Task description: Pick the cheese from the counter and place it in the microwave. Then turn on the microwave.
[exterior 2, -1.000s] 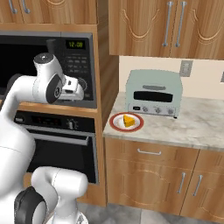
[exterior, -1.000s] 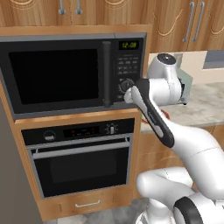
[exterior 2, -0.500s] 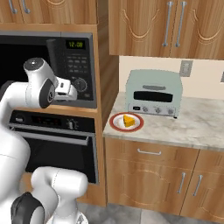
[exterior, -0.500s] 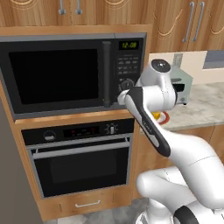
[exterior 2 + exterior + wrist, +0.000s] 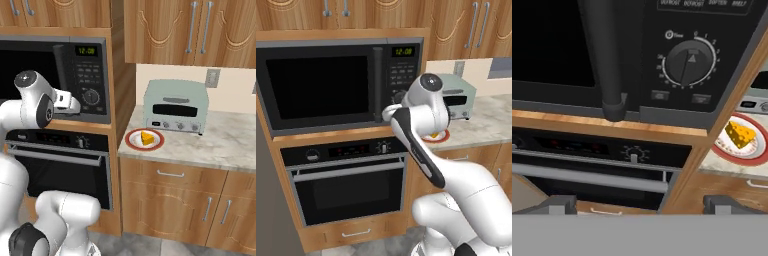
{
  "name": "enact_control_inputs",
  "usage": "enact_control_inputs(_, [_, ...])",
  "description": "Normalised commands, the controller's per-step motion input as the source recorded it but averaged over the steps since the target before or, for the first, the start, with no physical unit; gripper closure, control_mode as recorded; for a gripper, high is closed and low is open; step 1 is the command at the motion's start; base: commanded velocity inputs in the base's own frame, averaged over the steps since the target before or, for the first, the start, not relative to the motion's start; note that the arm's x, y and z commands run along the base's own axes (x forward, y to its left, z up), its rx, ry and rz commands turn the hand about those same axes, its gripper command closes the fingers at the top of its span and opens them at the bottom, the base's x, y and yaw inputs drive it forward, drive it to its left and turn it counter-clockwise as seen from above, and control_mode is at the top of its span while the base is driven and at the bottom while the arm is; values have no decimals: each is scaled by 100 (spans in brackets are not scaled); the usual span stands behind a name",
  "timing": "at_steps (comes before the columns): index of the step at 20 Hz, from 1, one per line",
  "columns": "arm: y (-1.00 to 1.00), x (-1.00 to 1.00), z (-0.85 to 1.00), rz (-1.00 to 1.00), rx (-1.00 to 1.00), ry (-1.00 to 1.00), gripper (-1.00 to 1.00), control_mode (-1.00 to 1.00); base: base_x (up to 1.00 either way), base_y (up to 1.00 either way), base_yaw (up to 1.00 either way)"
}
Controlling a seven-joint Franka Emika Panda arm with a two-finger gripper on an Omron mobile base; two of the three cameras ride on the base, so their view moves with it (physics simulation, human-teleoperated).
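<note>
Gripper [image 5: 637, 205] jaws wide apart, empty, nr microwave [image 5: 60, 75] handle; cheese [image 5: 146, 137] on plate.

A home kitchen: carved wooden wall cupboards with metal bar handles [image 5: 197, 27], black built-in microwave with green clock display [image 5: 338, 85], black wall oven with horizontal handle [image 5: 348, 177], beige marbled stone counter [image 5: 220, 145], pale-green toaster oven [image 5: 176, 106].
</note>
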Motion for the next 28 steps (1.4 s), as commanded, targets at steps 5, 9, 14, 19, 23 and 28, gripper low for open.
enact_control_inputs(5, [25, 9, 8, 0, 0, -7, -100, -100, 0, 0, 0])
enact_control_inputs(9, [25, 13, 6, 0, -1, -4, -100, -100, 0, 0, 0])
enact_control_inputs(14, [20, 18, 6, 0, 0, -2, -100, -100, 0, 0, 0])
enact_control_inputs(19, [15, 27, 4, 0, 0, 0, -100, -100, 0, 0, 0])
enact_control_inputs(23, [10, 27, 6, 0, 0, 0, -100, -100, 0, 0, 0])
enact_control_inputs(28, [6, 21, 2, 0, -1, -6, -100, -100, 0, 0, 0])
